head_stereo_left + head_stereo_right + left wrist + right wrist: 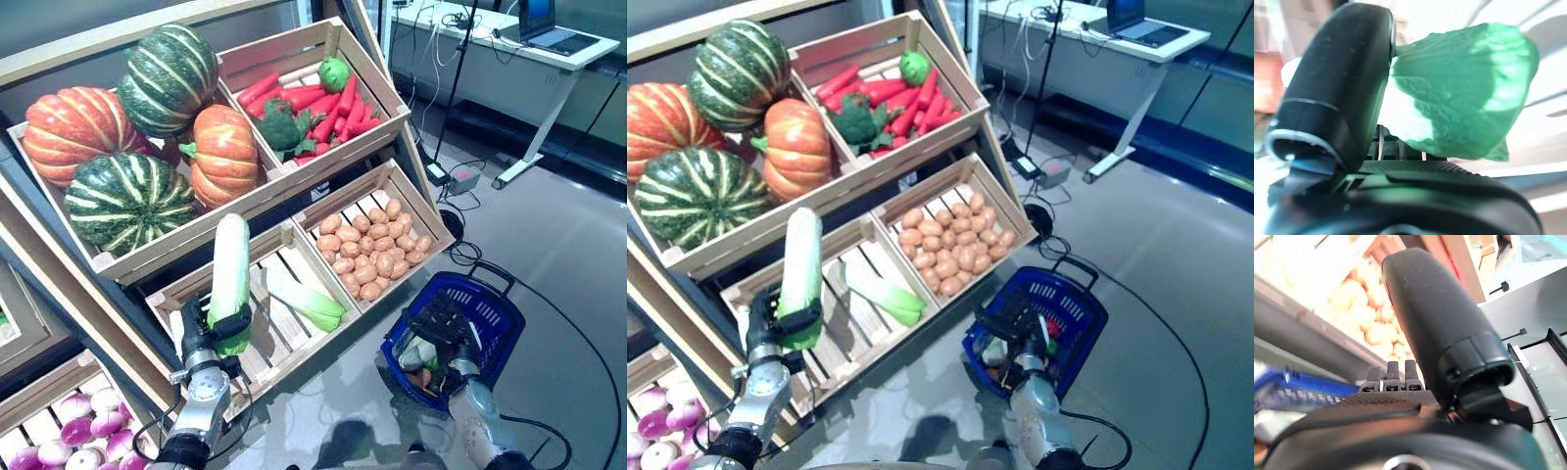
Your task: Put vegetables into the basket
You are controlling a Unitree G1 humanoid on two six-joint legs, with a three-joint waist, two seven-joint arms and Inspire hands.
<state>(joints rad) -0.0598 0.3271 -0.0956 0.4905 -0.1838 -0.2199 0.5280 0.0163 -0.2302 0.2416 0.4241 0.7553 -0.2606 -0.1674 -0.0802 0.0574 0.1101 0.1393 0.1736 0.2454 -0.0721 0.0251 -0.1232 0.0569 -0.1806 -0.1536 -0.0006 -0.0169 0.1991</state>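
Observation:
A long white napa cabbage (230, 266) with a green leafy end (1464, 98) stands upright in my left hand (201, 345), which is shut on its green end above the slatted lower-left crate (284, 348). Another pale green vegetable (306, 300) lies in that crate. The blue basket (495, 305) sits low at the right with a few vegetables (421, 358) inside. My right hand (446, 331) is open over the basket; its thumb (1440, 318) sticks out in the right wrist view.
The tilted wooden stand holds pumpkins (147, 137), a crate of carrots and broccoli (304, 108) and a crate of potatoes (377, 250). Purple-white onions (69, 441) fill a lower shelf at the left. A desk (509, 49) and a power brick (460, 178) stand behind at the right.

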